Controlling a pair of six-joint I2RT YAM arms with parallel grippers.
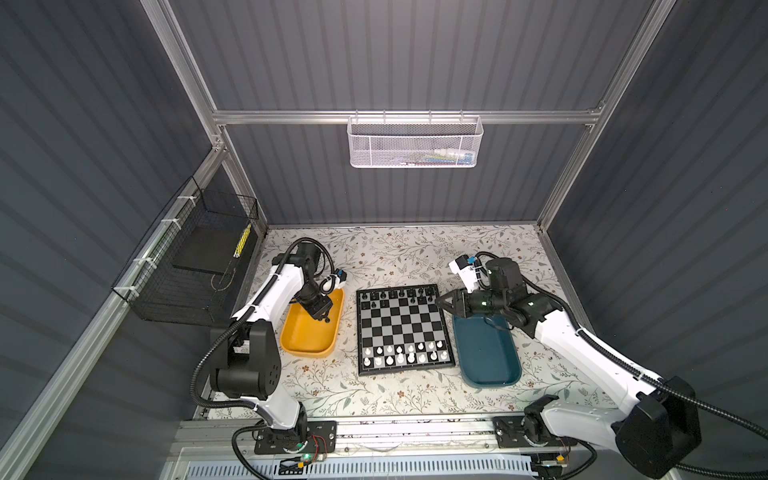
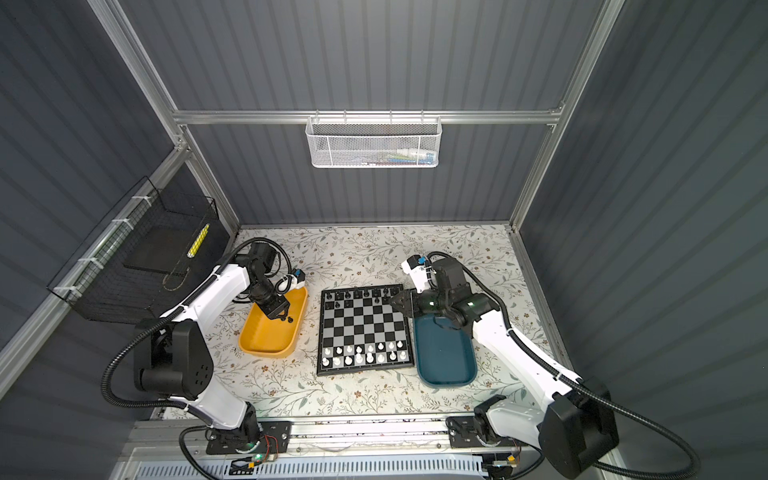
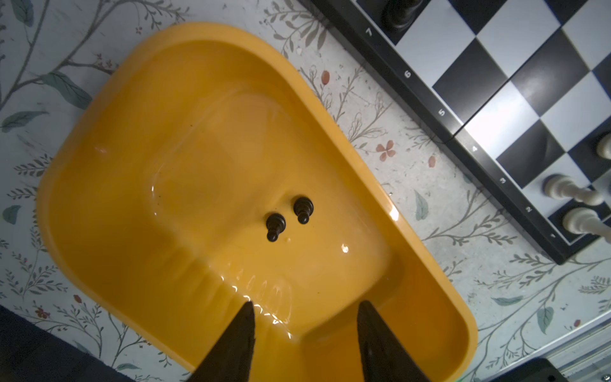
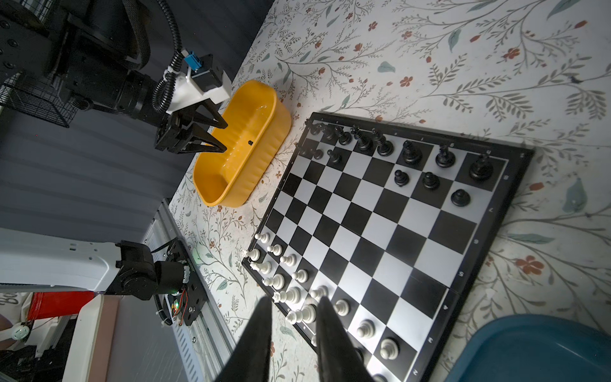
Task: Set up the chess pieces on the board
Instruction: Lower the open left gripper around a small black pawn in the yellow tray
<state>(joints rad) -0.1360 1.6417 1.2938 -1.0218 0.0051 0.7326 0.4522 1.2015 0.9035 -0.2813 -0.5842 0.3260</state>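
The board (image 1: 401,324) (image 2: 363,328) lies mid-table, with several black chess pieces (image 1: 395,295) (image 4: 410,153) on its far rows and white ones (image 1: 405,353) (image 4: 287,294) on its near rows. Two black pawns (image 3: 275,225) (image 3: 303,208) lie in the yellow tray (image 1: 307,353) (image 3: 99,109) left of the board. My left gripper (image 1: 326,318) (image 2: 284,318) (image 3: 306,302) hangs open above that tray, close to the pawns, holding nothing. My right gripper (image 1: 438,302) (image 2: 392,300) (image 4: 294,299) hovers at the board's far right corner, its fingers slightly apart and empty.
A teal tray (image 1: 486,357) (image 4: 529,347) sits right of the board, partly under the right arm. A white mesh basket (image 1: 415,143) hangs on the back wall and a black wire basket (image 1: 191,270) on the left wall. An aluminium rail (image 1: 395,432) runs along the front edge.
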